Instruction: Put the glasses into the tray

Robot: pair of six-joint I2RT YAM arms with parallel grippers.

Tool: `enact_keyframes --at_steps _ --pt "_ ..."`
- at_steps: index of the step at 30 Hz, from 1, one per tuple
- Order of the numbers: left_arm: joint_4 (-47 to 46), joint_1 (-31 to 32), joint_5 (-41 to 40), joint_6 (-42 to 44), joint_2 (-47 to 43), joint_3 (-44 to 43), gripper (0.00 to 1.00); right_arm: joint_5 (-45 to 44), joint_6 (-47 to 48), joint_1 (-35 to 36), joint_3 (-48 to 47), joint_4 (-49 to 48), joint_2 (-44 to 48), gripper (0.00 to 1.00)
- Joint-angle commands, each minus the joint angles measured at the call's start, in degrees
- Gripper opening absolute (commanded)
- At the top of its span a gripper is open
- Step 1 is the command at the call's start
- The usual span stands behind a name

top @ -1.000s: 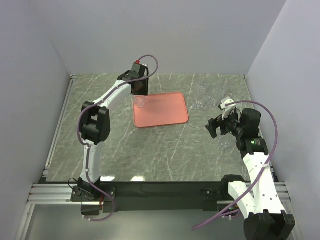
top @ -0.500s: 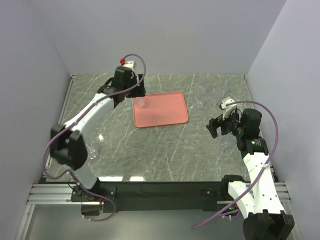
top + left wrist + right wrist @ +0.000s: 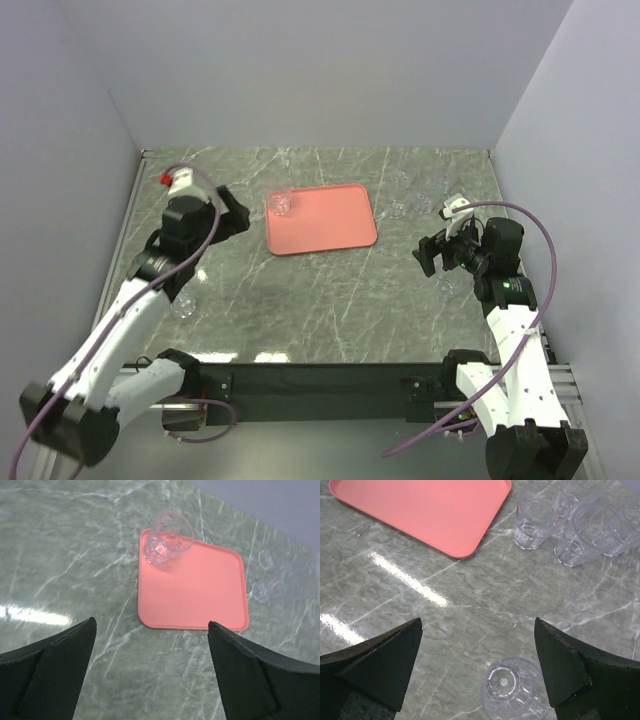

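One glass (image 3: 165,540) stands upright, mouth up, in the tray's (image 3: 200,595) far-left corner, well ahead of the left gripper (image 3: 151,625), whose jaws are wide apart. A second glass (image 3: 507,687) stands upright near the worktop's (image 3: 470,595) right edge, just beneath the right gripper (image 3: 477,622), whose jaws are also apart.

The tray (image 3: 200,595) lies on the table (image 3: 60,555) right in front of the left pincer (image 3: 151,625), and one glass (image 3: 162,542) stands in the tray's far left corner. A lone glass (image 3: 510,687) stands on the table below the right pincer (image 3: 478,622), in line with the gap between its two fingers. From that pincer the tray is ahead and to the left, and a bunch of glasses (image 3: 537,517) stands ahead and to the right, near the tray.
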State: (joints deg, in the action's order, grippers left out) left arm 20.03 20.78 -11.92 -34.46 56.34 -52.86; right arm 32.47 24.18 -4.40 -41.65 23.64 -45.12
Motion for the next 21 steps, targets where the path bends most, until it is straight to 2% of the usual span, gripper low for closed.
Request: enact_keyframes --at_steps 1,6,13,18,21 --pt "4.99 -0.56 -7.57 -10.16 -7.98 3.37 0.99 0.67 0.78 -0.43 -0.10 -0.88 0.65 0.99" --pt "15.19 -0.74 -16.97 -19.67 -14.40 5.40 0.99 0.49 0.69 -0.43 -0.10 -0.96 0.65 0.99" --pt "31.19 -0.82 -25.85 -35.47 -10.82 3.91 0.98 0.31 0.51 -0.43 -0.10 -0.96 0.56 0.99" --pt "39.02 -1.26 -27.63 -43.67 -6.24 3.20 0.98 0.14 0.25 -0.61 -0.10 -1.05 0.48 0.99" --pt "39.12 -1.61 -26.23 -45.61 -4.66 3.90 0.98 -0.04 0.25 -0.69 -0.10 -1.05 0.39 0.99"
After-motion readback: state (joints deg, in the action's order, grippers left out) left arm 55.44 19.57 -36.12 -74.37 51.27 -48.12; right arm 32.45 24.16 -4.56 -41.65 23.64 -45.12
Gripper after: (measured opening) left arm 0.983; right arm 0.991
